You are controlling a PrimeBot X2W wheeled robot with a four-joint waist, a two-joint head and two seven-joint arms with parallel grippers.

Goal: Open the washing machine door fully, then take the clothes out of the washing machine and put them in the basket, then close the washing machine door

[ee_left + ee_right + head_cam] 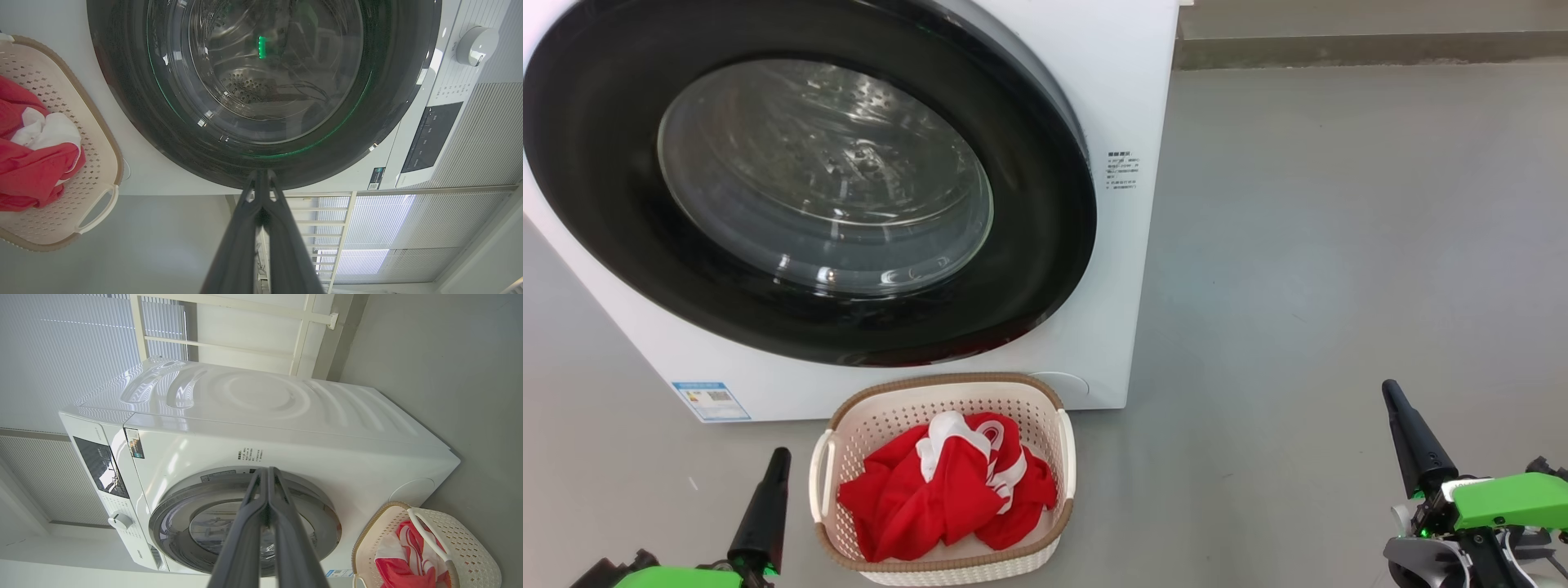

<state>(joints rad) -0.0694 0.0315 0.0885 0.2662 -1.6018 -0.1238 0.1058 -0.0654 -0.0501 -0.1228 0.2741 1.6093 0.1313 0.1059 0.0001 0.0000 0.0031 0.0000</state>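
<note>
Door: the large round washing machine door [1045, 245], with a glossy black rim and a clear glass bowl, lay flush against the big white front-loading washing machine [1127, 98] and looked shut.
Clothes: the bright red clothes [931, 498] with white bands lay bunched inside the small cream perforated plastic basket [947, 380]. None could be seen through the glass.
Basket: it stood on the grey floor [1339, 245] just in front of the machine, below the door's lower rim.
Left jaws: pressed together and holding nothing, their dark fingers [764, 506] just beside the basket's left handle.
Right jaws: pressed together and empty, their fingers [1413, 441] well apart from the basket, out to its right.
Key relation: the door lay ahead of and above both jaws, its centre nearly in line with the left arm, so the left arm was nearer.
Judgement: every step looked done. If a last push on the rim were wanted, it would likely fall to the left arm.
</note>
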